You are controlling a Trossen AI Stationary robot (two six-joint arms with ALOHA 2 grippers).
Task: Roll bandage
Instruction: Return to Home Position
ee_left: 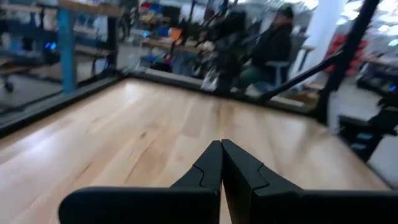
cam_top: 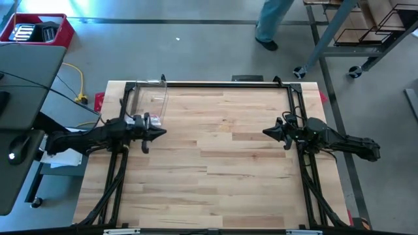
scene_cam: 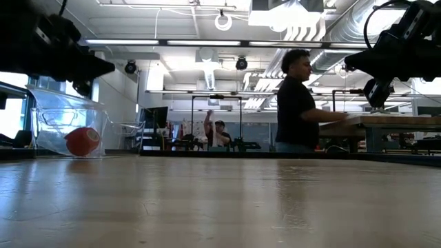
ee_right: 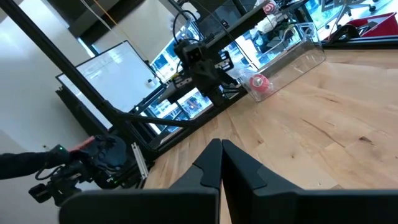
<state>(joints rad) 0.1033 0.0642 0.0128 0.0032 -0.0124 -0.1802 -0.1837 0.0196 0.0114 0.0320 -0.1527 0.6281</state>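
As far as can be judged, the rolling is done. The pale, smooth wooden plank surface [cam_top: 215, 189] lies bare nearest. Midway, the left end effector [cam_top: 161, 132] and right end effector [cam_top: 266, 132] hang raised, each closed on nothing. Far left, the soft red fabric bandage [scene_cam: 83, 141], a small tight cylinder, lies inside the rigid clear plastic bin [scene_cam: 55, 110]. Only parking the arms appears left.

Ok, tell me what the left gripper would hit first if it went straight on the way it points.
Probably the right gripper: the left gripper, shut, points across the table straight at it. Whether their heights match is unclear.
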